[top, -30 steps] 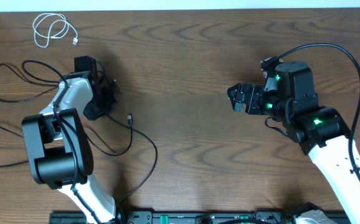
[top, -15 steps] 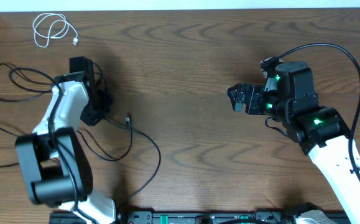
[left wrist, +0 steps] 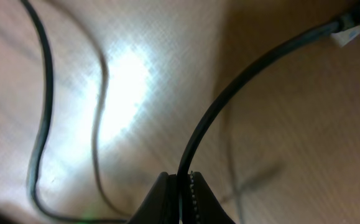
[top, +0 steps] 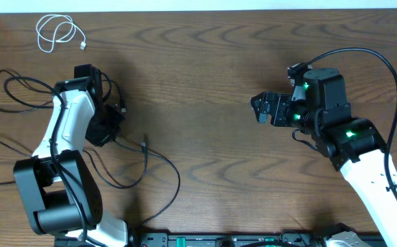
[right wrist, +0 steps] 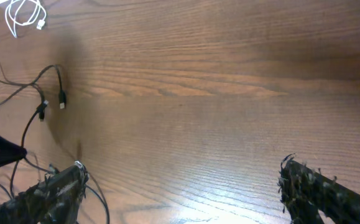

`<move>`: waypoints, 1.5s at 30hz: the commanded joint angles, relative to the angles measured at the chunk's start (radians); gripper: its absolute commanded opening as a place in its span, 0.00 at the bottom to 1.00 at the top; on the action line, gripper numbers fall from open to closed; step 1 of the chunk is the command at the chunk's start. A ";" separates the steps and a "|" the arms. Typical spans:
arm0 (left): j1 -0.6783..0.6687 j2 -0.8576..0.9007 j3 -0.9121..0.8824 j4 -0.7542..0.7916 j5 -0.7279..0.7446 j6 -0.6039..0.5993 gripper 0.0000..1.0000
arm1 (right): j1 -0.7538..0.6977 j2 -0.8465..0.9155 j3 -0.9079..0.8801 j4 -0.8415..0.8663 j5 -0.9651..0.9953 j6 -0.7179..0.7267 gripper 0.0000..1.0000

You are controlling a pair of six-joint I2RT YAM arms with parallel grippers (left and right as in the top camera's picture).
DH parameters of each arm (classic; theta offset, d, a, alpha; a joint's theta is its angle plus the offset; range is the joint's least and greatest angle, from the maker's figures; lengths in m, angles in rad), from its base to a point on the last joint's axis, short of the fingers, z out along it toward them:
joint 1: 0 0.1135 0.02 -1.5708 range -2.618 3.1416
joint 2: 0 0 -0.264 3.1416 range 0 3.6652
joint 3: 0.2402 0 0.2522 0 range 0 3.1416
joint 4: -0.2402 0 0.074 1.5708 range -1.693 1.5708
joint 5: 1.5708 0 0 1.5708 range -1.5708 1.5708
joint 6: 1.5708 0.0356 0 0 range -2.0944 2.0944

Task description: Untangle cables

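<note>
In the left wrist view my left gripper (left wrist: 181,178) is shut on a thin black cable (left wrist: 212,112) that curves up to its plug end (left wrist: 347,30). From overhead that gripper (top: 109,130) sits among tangled black cables (top: 21,90) at the table's left, and one plug (top: 145,144) lies just to its right. A short white cable (top: 57,33) lies coiled by itself at the back left. My right gripper (top: 261,108) hovers open over bare wood right of centre. Its fingers (right wrist: 49,194) stand wide apart with nothing between them.
More black cable loops (top: 160,182) trail toward the front edge near the left arm's base. A thick black wire (top: 383,65) arcs over the right arm. A black rail (top: 225,240) runs along the front edge. The tabletop (top: 205,75) is dark wood.
My left gripper has shifted toward the front edge with the black cable, dragging its plug end the same way. The left arm's lower link has swung left. The right arm is still.
</note>
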 commanded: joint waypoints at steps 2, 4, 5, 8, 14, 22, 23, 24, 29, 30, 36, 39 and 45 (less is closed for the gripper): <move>0.006 -0.030 0.035 -0.055 -0.005 -0.092 0.08 | -0.004 0.001 0.006 -0.001 0.008 -0.015 0.97; 0.006 -0.035 0.035 -0.066 -0.005 -0.140 0.07 | -0.004 0.001 0.006 -0.001 0.008 -0.015 0.97; 0.006 -0.039 0.035 -0.071 -0.005 -0.176 0.07 | -0.004 0.001 0.006 -0.001 0.008 -0.015 0.97; 0.006 -0.041 0.035 -0.074 -0.005 -0.278 0.07 | -0.004 0.001 0.006 -0.002 0.008 -0.015 0.97; 0.006 -0.041 0.035 -0.131 -0.005 -0.520 0.07 | -0.004 0.001 0.006 -0.002 0.009 -0.015 0.98; 0.008 -0.041 0.034 -0.177 -0.008 -0.768 0.08 | -0.004 0.001 0.006 -0.002 0.013 -0.016 0.98; 0.009 -0.041 0.033 -0.177 -0.008 -0.803 0.08 | -0.004 0.001 0.006 -0.003 0.013 -0.016 0.98; 0.010 -0.041 0.032 -0.177 -0.008 -0.835 0.08 | -0.004 0.001 0.006 -0.005 0.013 -0.016 0.98; 0.011 -0.041 0.025 -0.178 -0.009 -0.950 0.08 | -0.004 0.001 0.006 -0.023 0.013 -0.015 0.97; 0.011 -0.041 0.023 -0.177 -0.009 -0.970 0.08 | -0.004 0.001 0.006 -0.026 0.013 -0.015 0.97; 0.023 -0.041 0.021 -0.168 -0.021 -0.965 0.12 | -0.004 0.001 0.006 -0.028 0.013 -0.015 0.98; 0.024 -0.041 0.021 -0.070 -0.046 -0.764 0.21 | -0.004 0.001 0.006 -0.022 0.016 -0.015 0.98; 0.024 -0.039 0.021 0.180 -0.038 -0.101 0.77 | -0.004 0.001 0.006 -0.007 0.015 -0.015 0.99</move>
